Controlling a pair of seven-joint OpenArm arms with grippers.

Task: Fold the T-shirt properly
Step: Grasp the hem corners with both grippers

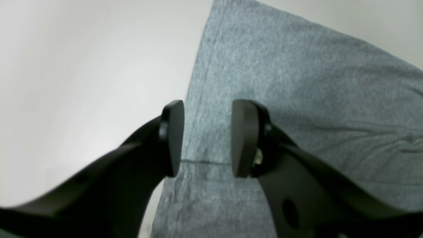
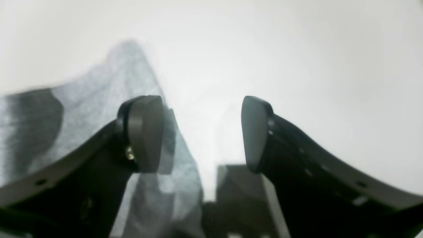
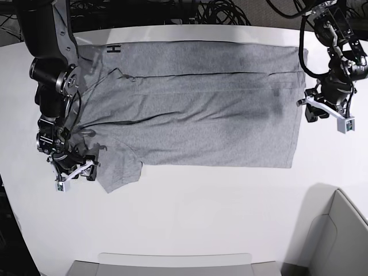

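The T-shirt [image 3: 195, 109] is seen in the base view spread flat across the far half of the white counter [image 3: 190, 224], plain grey side up, with its hem edge at the right and its sleeves and neck at the left. A small strip of black lettering [image 3: 113, 49] is shown at the far left corner, where the cloth is turned over. One sleeve [image 3: 118, 167] projects toward the near left, and shallow creases run along the length of the body.

The left end effector [image 3: 319, 109] is positioned at the right edge of the shirt, beside the hem. In the left wrist view, the left end effector [image 1: 206, 137] is seen with its jaws parted by a moderate gap; one pad lies over the grey fabric [image 1: 297, 99] and the other sits at the fabric's edge. Nothing is gripped between the pads.

The right end effector [image 3: 77, 169] is placed at the near left, just beside the projecting sleeve. In the right wrist view, the right end effector [image 2: 201, 134] is shown wide open, with bare counter between the pads and blurred grey cloth [image 2: 99, 99] behind the left-hand pad. No cloth is held.
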